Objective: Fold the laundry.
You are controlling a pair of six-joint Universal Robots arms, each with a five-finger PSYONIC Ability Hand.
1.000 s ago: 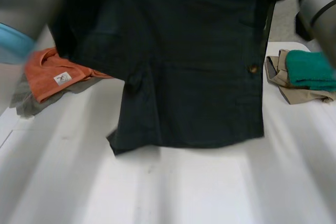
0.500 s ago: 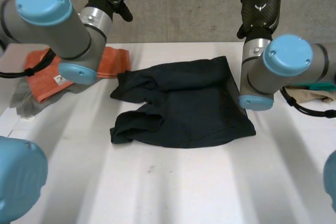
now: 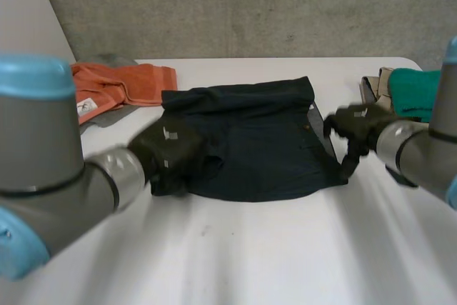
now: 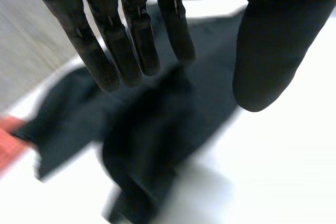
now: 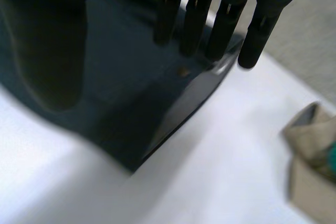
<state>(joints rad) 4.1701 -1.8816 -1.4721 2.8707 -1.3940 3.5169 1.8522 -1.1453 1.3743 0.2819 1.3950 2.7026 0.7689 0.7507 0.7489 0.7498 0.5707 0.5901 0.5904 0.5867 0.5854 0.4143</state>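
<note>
A dark navy garment [image 3: 257,141] lies rumpled on the white table [image 3: 235,255], its near-left part bunched up. My left hand [image 3: 168,151] hovers over that bunched near-left corner. In the left wrist view its fingers [image 4: 131,35] are straight and the thumb stands apart, open above the dark cloth [image 4: 152,145]. My right hand [image 3: 351,130] is at the garment's right edge near its front corner. In the right wrist view its fingers [image 5: 194,19] are straight and open over the cloth [image 5: 121,77], holding nothing.
An orange cloth [image 3: 121,85] lies on a grey one [image 3: 107,116] at the back left. At the back right a teal cloth [image 3: 418,94] rests on a beige one [image 3: 375,91], also seen beyond my right hand [image 5: 310,171]. A grey wall rises behind the table.
The garment hung lifted in front of the camera, then dropped onto the table as both hands opened high. Both hands have now come down to the garment's left and right sides.
</note>
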